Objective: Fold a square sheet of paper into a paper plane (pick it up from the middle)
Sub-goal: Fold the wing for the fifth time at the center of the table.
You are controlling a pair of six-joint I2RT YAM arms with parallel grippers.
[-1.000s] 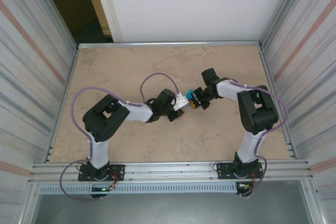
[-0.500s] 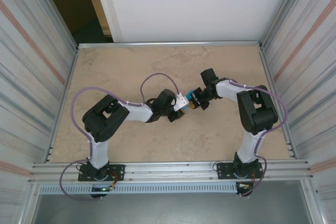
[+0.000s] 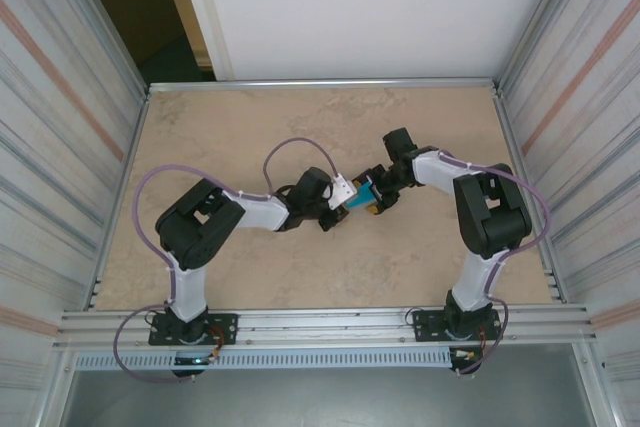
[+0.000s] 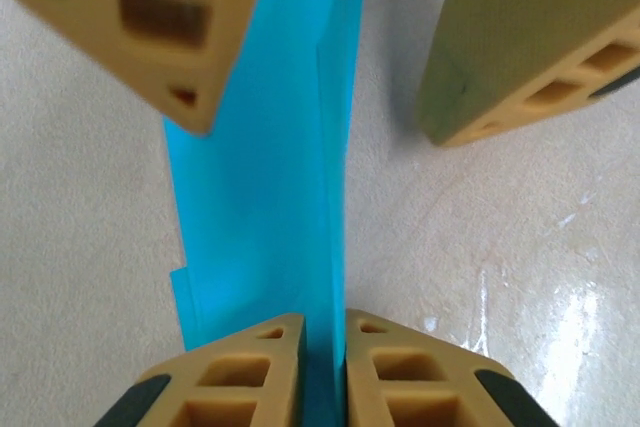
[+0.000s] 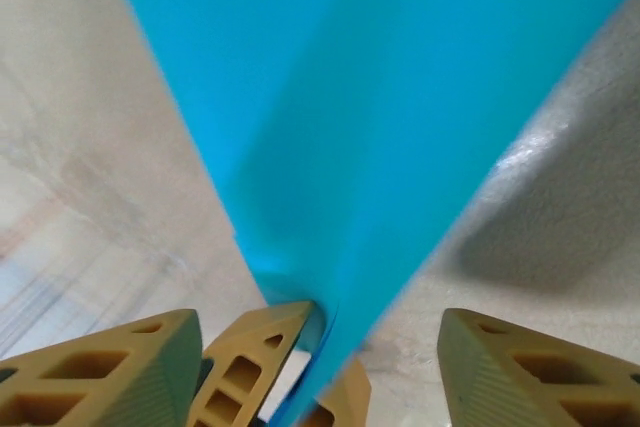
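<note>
Over the middle of the table (image 3: 250, 127), the left gripper (image 4: 323, 322) alone is clenched on the folded paper sheet (image 4: 260, 197), pinching one end. The right gripper (image 5: 315, 332) stands spread wide around the sheet, gripping nothing. Held by one narrow pinch, the sheet may droop, pivot or spring unfolded. A second ago the right jaws were clamped shut; now they have released.

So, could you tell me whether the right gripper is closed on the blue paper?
No, the right gripper stands wide open around the paper, which the left gripper pinches.
</note>
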